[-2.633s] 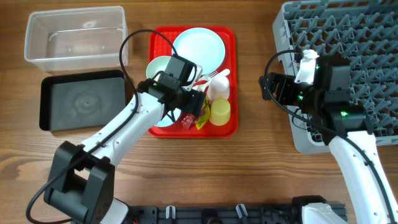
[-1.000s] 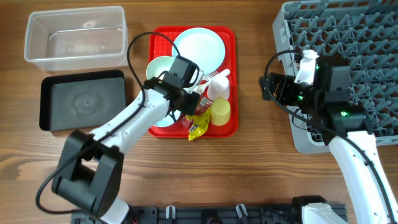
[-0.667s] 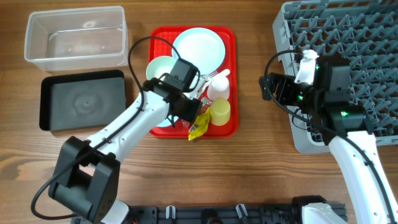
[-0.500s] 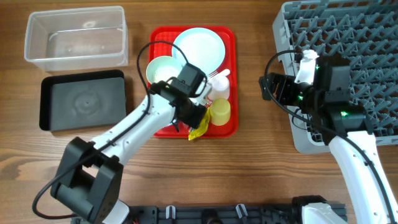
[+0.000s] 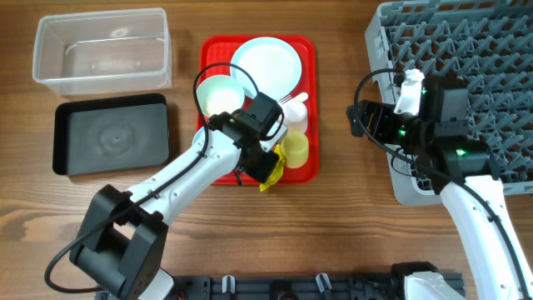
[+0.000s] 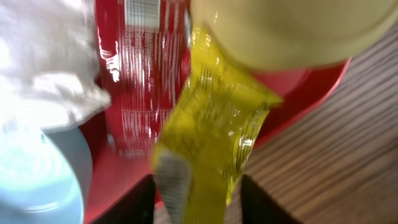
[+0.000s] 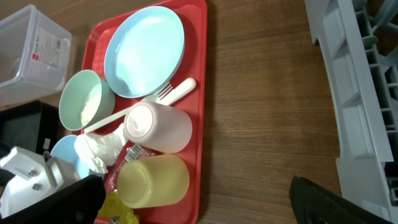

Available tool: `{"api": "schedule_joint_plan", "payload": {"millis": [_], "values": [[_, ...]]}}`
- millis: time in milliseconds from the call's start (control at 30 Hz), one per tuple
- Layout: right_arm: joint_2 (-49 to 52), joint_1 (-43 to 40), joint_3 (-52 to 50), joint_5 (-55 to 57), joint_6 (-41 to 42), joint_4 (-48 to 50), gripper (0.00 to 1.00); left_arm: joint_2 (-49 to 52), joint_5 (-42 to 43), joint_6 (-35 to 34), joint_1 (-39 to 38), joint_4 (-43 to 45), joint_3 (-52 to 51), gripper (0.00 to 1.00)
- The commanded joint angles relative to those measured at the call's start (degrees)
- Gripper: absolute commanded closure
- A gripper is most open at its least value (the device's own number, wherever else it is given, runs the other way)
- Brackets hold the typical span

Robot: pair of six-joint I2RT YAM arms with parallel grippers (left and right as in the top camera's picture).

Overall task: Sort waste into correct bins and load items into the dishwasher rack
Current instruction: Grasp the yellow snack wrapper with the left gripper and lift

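Note:
My left gripper [image 5: 268,171] is partly open around a crumpled yellow wrapper [image 6: 211,143] at the front edge of the red tray [image 5: 310,50], beside the lying yellow cup [image 5: 295,148]. A red wrapper [image 6: 140,62] and a white tissue [image 6: 43,68] lie just behind it. The tray also holds a blue plate [image 5: 266,62], a bowl with rice grains [image 5: 221,93], a second bowl [image 6: 37,180], a white cup [image 5: 293,117] and white cutlery [image 7: 177,89]. My right gripper [image 5: 366,121] is open and empty, hovering left of the grey rack [image 5: 466,83].
A clear tub [image 5: 100,50] stands at the far left, with a black tray [image 5: 112,133] in front of it. Bare wood lies between the red tray and the rack.
My left gripper has moved toward the tray's front edge, dragging the yellow wrapper with it past the yellow cup. The right arm has not moved.

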Motion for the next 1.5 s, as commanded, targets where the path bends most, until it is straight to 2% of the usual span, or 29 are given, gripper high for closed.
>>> {"api": "schedule_joint_plan", "payload": {"millis": [0, 133, 367, 600, 667, 800, 833, 1133, 1467], "values": [[0.11, -0.28, 1.01, 0.52, 0.68, -0.02, 0.0, -0.28, -0.39, 0.07, 0.0, -2.01, 0.74, 0.47], [0.11, -0.28, 1.01, 0.52, 0.68, -0.07, 0.0, -0.26, 1.55, 0.09, 0.0, -2.25, 0.57, 0.43], [0.11, -0.28, 1.01, 0.52, 0.68, -0.04, 0.0, 2.21, 1.27, -0.09, 0.0, 2.75, 0.55, 0.52], [0.13, -0.28, 1.01, 0.55, 0.68, -0.46, 0.0, 4.94, 1.03, -1.7, 0.0, 3.8, 0.55, 0.56], [0.13, -0.28, 1.01, 0.68, 0.68, -0.44, 0.0, 5.49, 1.03, -1.9, 0.0, 3.8, 0.55, 0.62], [0.13, -0.28, 1.01, 0.72, 0.7, -0.46, 0.0, 6.05, -1.07, -4.22, 0.0, 4.87, 0.57, 0.94], [0.13, -0.28, 1.01, 0.72, 0.68, -0.46, 0.0, 6.05, -1.88, -4.76, 0.0, 5.31, 0.57, 0.96], [0.13, -0.28, 1.01, 0.72, 0.7, -0.46, 0.0, 5.53, -2.82, -7.74, 0.0, 6.95, 1.09, 0.96], [0.13, -0.28, 1.01, 0.72, 0.7, -0.46, 0.0, -1.46, -2.84, -8.76, 0.0, 0.39, 6.91, 0.96]]}}
